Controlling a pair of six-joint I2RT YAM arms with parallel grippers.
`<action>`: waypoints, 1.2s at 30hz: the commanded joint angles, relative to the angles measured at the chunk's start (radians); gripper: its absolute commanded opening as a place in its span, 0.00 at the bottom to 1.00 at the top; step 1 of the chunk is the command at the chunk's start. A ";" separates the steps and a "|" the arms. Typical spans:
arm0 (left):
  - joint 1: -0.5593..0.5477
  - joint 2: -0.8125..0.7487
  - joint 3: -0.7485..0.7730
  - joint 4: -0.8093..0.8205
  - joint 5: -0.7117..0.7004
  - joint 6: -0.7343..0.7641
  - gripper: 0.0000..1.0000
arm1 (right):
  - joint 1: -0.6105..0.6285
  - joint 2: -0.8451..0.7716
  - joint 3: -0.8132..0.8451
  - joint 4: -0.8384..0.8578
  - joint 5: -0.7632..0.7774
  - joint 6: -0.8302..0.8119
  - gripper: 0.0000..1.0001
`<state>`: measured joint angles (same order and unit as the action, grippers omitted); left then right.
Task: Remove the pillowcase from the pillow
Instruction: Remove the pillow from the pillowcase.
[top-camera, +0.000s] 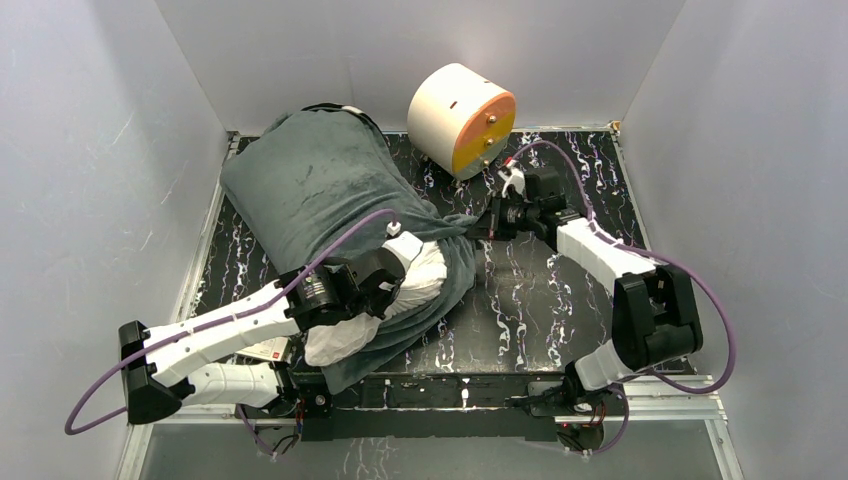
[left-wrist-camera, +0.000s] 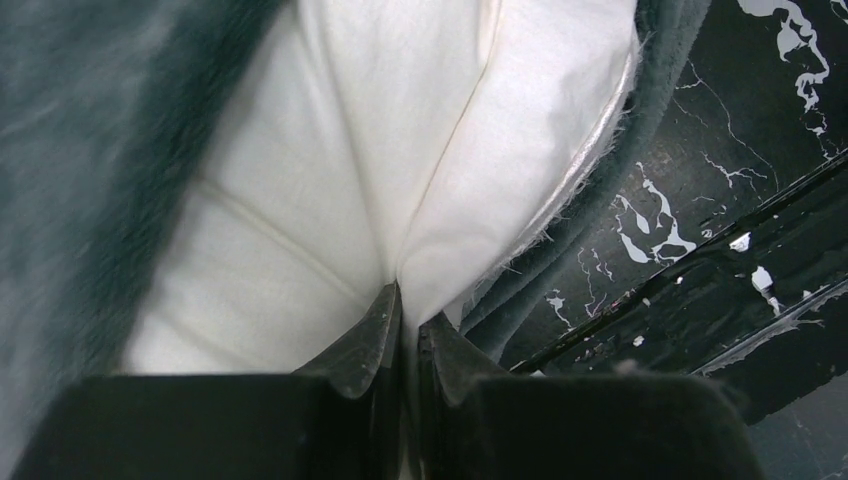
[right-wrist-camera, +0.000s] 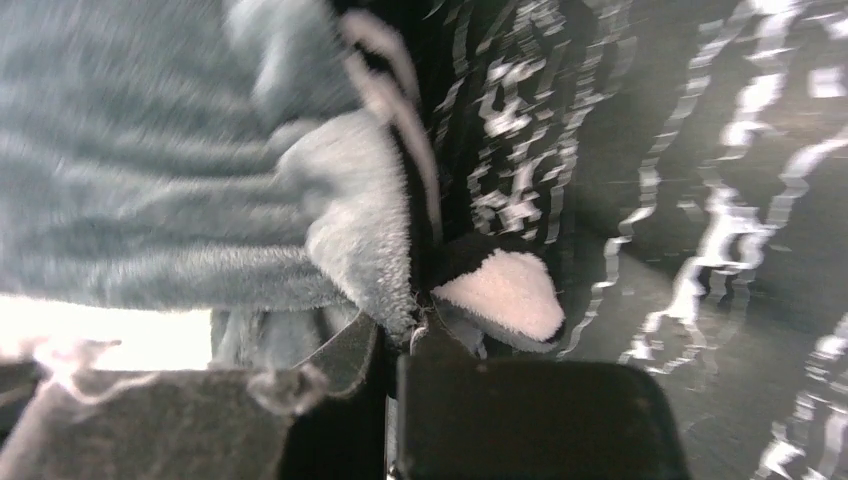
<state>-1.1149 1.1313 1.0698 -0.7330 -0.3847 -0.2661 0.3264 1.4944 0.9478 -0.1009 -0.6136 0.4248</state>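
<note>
The pillowcase (top-camera: 320, 180), dark grey side up, lies slanted from the back left towards the table's middle and covers most of the pillow. The white pillow (top-camera: 425, 275) bulges out of the pillowcase's open near end. My left gripper (top-camera: 406, 270) is shut on a pinch of the pillow's white cloth (left-wrist-camera: 330, 180), with the jaws (left-wrist-camera: 408, 312) meeting on a fold and the grey pillowcase (left-wrist-camera: 80, 150) beside it. My right gripper (top-camera: 479, 229) is shut on the pillowcase's edge at its right side. In the right wrist view the gripper (right-wrist-camera: 415, 322) clamps the plush grey hem (right-wrist-camera: 350, 220).
A cream-and-orange cylinder (top-camera: 462, 118) stands at the back, just behind the right arm. The black marbled tabletop (top-camera: 530, 300) shows to the right of the pillow. White walls close in on three sides, and a metal rail (top-camera: 480, 392) runs along the near edge.
</note>
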 joint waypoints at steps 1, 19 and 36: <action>0.004 -0.070 0.027 -0.108 -0.076 -0.099 0.00 | -0.116 0.058 0.117 -0.059 0.381 0.092 0.00; 0.004 -0.081 -0.024 0.016 0.013 -0.105 0.00 | -0.100 -0.035 0.129 -0.241 0.218 0.051 0.69; 0.004 -0.049 -0.014 0.052 0.026 -0.085 0.00 | 0.240 -0.288 -0.135 -0.108 0.388 0.322 0.44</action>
<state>-1.1091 1.0882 1.0363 -0.7151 -0.3691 -0.3504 0.5301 1.1728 0.7551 -0.2226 -0.3611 0.7341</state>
